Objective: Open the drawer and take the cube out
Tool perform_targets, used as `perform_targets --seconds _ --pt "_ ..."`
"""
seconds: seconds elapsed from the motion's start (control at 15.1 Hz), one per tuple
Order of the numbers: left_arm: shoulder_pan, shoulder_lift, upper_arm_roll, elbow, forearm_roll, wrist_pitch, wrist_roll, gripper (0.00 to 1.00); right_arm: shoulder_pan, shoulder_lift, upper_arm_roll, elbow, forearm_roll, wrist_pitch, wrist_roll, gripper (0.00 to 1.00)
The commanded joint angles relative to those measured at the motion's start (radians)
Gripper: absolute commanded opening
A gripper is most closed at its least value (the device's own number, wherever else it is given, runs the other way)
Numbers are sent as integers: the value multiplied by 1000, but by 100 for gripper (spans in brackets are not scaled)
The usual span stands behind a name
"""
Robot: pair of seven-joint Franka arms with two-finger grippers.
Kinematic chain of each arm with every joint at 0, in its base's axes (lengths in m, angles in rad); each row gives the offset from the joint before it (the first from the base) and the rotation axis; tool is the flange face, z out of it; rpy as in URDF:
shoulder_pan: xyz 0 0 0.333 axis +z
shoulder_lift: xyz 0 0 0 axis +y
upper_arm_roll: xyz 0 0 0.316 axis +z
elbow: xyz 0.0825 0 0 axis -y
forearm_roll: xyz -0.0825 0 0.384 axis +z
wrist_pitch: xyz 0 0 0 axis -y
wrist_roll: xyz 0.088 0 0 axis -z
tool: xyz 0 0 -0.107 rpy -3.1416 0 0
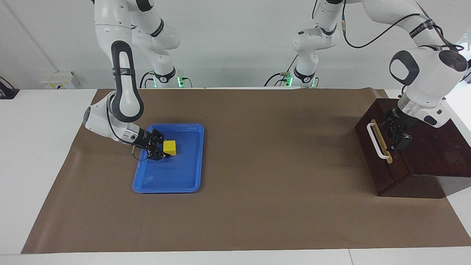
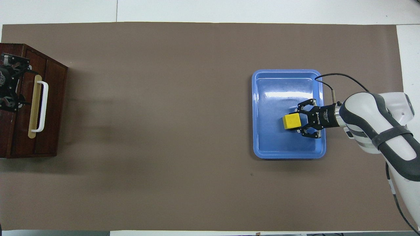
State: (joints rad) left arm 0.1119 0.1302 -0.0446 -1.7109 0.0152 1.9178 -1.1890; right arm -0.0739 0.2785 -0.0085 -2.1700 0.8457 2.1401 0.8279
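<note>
The small yellow cube (image 1: 170, 147) sits between the fingers of my right gripper (image 1: 164, 149), low over the blue tray (image 1: 184, 176); I cannot tell whether it touches the tray floor. It also shows in the overhead view (image 2: 291, 121), with the right gripper (image 2: 299, 122) shut on it. The drawer (image 1: 386, 165) is shut: its dark brown front with the white bar handle (image 1: 376, 140) lies flush, and no pale inner box shows. My left gripper (image 1: 399, 141) hangs over the cabinet top just beside the handle (image 2: 42, 106).
The dark wooden cabinet (image 2: 19, 144) stands at the left arm's end of the table. The blue tray (image 2: 262, 147) lies toward the right arm's end. A brown mat (image 1: 279, 165) covers the table between them.
</note>
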Motion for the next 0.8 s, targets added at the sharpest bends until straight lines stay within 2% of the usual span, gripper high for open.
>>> perform_targets --seconds 0.0,0.07,0.13,0.2,0.27,0.33,0.4,0.6,0.73 --pt "-53 -41 3 62 6 -106 23 100 -17 21 13 7 23 32 -9 0" --pt "-69 -56 -1 63 5 -111 26 100 -15 19 13 7 23 34 0 6" --pt "-80 -66 -6 63 5 -114 29 100 -15 19 13 9 21 32 2 36" --pt "-84 -72 -12 65 5 -126 40 100 -15 19 13 9 21 31 2 55" --pt "-86 -81 -21 65 5 -138 86 100 -12 19 13 9 21 30 2 66" --pt "-86 -107 -29 65 5 -152 154 100 -12 18 13 9 21 29 2 83" --pt "-86 -118 -29 65 3 -169 217 100 -12 18 13 9 21 26 2 87" --pt "-84 -159 -31 66 -3 -220 389 100 -10 16 13 10 21 24 4 90" --pt "-77 -190 -24 65 -46 -226 474 100 -9 7 13 10 21 21 19 96"
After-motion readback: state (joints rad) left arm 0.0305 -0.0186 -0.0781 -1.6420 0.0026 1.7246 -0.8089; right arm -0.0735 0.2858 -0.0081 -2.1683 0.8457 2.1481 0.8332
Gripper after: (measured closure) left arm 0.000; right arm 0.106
